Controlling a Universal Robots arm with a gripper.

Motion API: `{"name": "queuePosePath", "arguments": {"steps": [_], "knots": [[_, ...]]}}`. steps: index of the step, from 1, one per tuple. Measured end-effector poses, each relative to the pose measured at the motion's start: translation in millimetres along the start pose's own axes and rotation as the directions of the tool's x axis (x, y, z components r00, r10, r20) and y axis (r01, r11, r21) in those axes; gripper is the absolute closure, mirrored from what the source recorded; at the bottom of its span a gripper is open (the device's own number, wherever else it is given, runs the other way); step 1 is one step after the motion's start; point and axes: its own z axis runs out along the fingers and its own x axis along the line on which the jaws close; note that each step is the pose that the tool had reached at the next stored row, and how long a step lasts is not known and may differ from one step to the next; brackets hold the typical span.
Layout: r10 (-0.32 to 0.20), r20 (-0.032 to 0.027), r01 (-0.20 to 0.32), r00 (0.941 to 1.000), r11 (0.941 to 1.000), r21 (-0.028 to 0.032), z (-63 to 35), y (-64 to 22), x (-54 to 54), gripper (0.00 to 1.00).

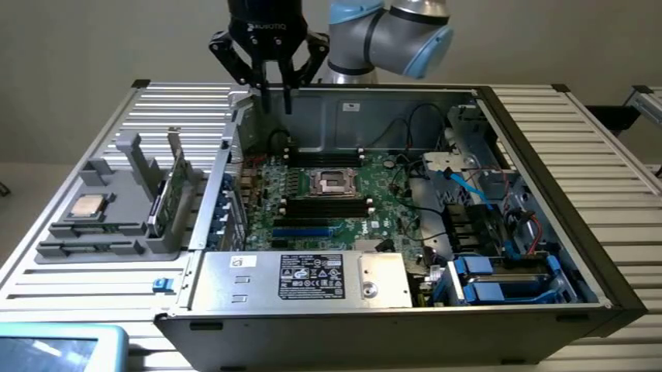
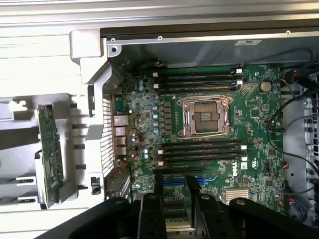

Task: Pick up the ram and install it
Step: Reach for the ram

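Arm: the pale grey and blue arm [image 1: 398, 31] is reaching in from 12 o'clock, beyond the far wall of the case.
Gripper: the black gripper [image 1: 277, 107] is hanging with its tips pointing down, just above the case's 11 o'clock corner.
Fingers: the two fingers [image 2: 149, 214] are standing apart with a gap showing between them, and they are touching neither tray nor board.
Ram: the ram [image 2: 50, 154], two thin strips, is sitting in the tray's 6 o'clock holders, running from 9 to 3 o'clock. It is outside the case's side wall and well apart from the gripper.
Tray: the grey tray [image 1: 93, 249] is sitting on the slatted table [image 1: 600, 155] at 9 o'clock of the case, on the exterior view's left.
Processor chip: the square silver chip [image 1: 88, 205] is lying flat in the tray at 12 o'clock of the ram.
Case: the open computer case [image 1: 404, 116] is lying on its side with the open face up.
Motherboard: the green motherboard [image 2: 249, 109] is filling the case's 9 o'clock half.
Socket: the processor socket [image 2: 205, 115] is sitting at the board's middle.
Memory slots: two banks of dark memory slots [image 2: 199, 149] are flanking the socket at its 12 and 6 o'clock.
Power supply: the silver power supply [image 1: 300, 279] is lying along the case's 6 o'clock edge.
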Motion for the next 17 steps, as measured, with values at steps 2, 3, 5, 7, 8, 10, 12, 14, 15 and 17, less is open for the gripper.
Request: {"name": "queuePosePath", "arguments": {"steps": [2,3,5,7,8,10,12,14,15,17], "knots": [[0.0,-0.0009,0.0,1.0,1.0,0.0001,-0.2,0.0,9.0,0.65],[0.0,-0.0014,0.0,1.0,1.0,0.0001,-0.2,0.1,13.4,0.65],[0.0,-0.0024,0.0,1.0,1.0,0.0003,-0.4,0.3,22.4,0.65],[0.0,-0.0032,0.0,1.0,1.0,0.0003,-0.5,0.4,31.2,0.65],[0.0,-0.0037,0.0,1.0,1.0,0.0003,-0.6,0.4,35.7,0.65],[0.0,-0.0047,0.0,1.0,1.0,0.0004,-0.8,0.6,45.0,0.65],[0.0,-0.0054,0.0,1.0,1.0,0.0004,-0.9,0.8,54.3,0.65],[0.0,-0.0061,0.0,1.0,1.0,0.0005,-1.1,0.9,63.2,0.65],[0.0,-0.0065,0.0,1.0,1.0,0.0005,-1.2,0.9,67.7,0.65],[0.0,-0.0075,0.0,1.0,1.0,0.0006,-1.3,0.7,76.9,0.65]]}}
